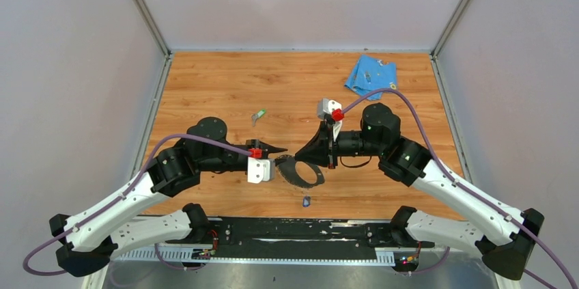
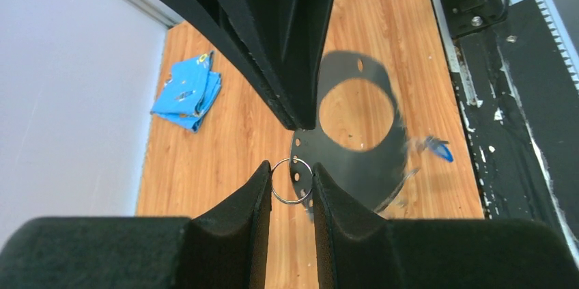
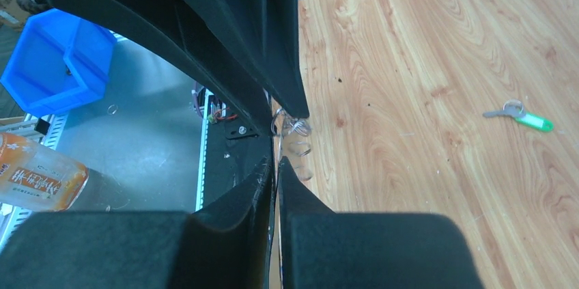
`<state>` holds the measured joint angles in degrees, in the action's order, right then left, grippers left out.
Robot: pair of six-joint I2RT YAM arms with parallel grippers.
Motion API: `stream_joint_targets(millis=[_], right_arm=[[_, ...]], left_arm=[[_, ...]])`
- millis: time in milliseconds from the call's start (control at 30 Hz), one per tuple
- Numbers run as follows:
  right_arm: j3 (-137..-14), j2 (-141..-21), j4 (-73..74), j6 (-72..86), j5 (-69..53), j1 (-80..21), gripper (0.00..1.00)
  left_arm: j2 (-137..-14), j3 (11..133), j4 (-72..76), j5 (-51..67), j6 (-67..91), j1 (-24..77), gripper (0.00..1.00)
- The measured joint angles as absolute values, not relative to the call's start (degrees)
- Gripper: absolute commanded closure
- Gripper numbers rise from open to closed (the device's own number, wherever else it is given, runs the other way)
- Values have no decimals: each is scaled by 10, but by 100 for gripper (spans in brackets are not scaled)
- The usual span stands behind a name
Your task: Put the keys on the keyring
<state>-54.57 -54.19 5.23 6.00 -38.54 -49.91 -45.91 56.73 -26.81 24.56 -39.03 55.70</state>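
Note:
The keyring [image 1: 287,168], a thin dark grey oval band with small holes, is held above the table between both grippers; it also shows in the left wrist view [image 2: 362,166]. My right gripper [image 1: 298,158] [image 3: 276,162] is shut on the band's edge, seen edge-on. My left gripper [image 1: 276,149] [image 2: 292,169] is shut on a small wire ring [image 2: 291,201] at the band's holed rim. The blue-headed key [image 1: 306,201] [image 2: 437,148] lies on the table near the front edge. The green-headed key [image 1: 258,117] [image 3: 529,120] lies further back on the left.
A light-blue cloth [image 1: 371,76] [image 2: 188,94] lies at the back right. The black base rail [image 1: 293,231] runs along the near edge. Off the table, a blue bin [image 3: 58,63] and a bottle [image 3: 37,176] show in the right wrist view.

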Motion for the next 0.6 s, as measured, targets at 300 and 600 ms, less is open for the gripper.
stream_joint_targets(millis=[300, 600], right_arm=[[-529, -545, -17, 85, -420, -499, 65], [-514, -561, -31, 124, -419, -499, 60]], left_arm=[[-468, 574, -297, 273, -393, 557, 100], [-463, 575, -322, 302, -453, 557, 100]])
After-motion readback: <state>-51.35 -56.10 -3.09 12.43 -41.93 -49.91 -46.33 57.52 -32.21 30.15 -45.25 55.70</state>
